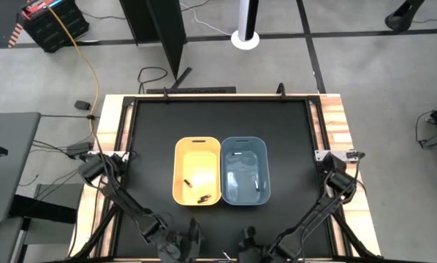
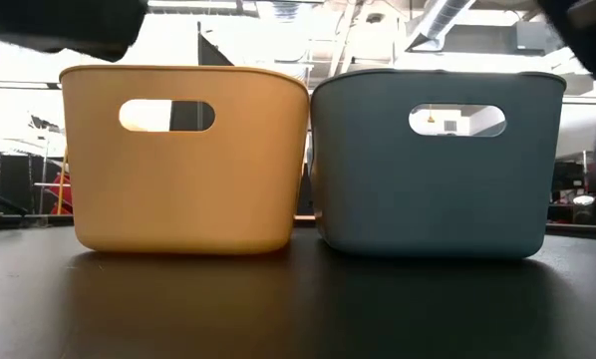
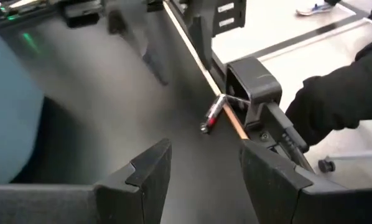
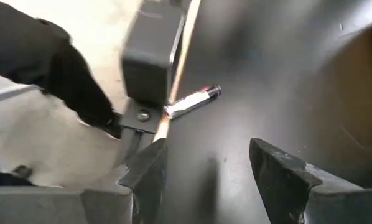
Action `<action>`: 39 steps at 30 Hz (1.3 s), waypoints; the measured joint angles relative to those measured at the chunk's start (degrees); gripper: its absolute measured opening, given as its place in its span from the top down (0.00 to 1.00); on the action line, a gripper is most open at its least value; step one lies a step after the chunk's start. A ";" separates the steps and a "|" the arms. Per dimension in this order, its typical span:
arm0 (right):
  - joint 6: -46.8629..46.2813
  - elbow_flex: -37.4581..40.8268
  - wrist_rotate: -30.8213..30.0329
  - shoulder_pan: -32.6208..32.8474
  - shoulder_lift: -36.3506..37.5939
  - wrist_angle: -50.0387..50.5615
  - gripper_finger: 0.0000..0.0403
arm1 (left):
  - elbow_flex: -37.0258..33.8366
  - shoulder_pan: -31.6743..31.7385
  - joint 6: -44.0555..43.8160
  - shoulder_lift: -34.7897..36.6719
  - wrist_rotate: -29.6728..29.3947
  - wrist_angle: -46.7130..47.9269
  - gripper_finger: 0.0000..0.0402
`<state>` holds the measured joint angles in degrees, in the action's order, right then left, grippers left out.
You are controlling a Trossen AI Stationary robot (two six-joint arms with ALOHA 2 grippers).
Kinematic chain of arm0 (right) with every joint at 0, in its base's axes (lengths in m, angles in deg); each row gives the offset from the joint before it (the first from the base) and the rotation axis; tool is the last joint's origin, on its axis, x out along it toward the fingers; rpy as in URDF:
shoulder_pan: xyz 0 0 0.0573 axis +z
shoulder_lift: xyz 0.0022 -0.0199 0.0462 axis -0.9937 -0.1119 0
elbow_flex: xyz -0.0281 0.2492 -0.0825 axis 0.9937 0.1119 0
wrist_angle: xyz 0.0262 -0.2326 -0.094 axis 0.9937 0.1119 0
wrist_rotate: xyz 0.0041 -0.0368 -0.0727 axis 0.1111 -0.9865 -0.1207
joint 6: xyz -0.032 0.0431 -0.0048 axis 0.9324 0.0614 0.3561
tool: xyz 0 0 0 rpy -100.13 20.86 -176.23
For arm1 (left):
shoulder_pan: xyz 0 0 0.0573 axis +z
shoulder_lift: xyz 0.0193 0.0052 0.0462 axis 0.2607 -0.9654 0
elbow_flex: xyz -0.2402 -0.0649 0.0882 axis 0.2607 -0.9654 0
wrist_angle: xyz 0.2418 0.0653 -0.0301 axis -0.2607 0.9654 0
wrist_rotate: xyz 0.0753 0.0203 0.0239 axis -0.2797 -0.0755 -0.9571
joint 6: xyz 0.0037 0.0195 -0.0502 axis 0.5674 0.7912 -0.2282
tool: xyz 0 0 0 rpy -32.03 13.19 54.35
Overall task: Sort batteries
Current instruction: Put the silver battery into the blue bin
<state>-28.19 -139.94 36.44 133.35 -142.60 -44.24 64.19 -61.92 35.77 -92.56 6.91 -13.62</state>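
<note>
Black table [image 1: 160, 124], yellow bin [image 1: 180, 157] beside blue bin [image 1: 264, 150], no legible writing, both tools open, empty.

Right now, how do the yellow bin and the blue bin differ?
The yellow bin sits on the left arm's side; the blue bin sits beside it on the right arm's side. The yellow bin holds small dark batteries near its front end, while the blue bin shows one dark battery. In the low view the yellow one looks slightly narrower. Both are upright, open-topped plastic bins with an oval handle slot, standing close together.
</note>
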 joint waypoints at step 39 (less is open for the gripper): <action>-1.54 -3.13 -1.54 -0.79 -4.34 -6.37 0.33 | 6.16 4.61 0.23 -8.07 9.90 -0.04 0.51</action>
<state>-29.73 -143.07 34.91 132.57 -146.94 -50.61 70.35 -57.30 36.00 -100.63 16.81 -13.66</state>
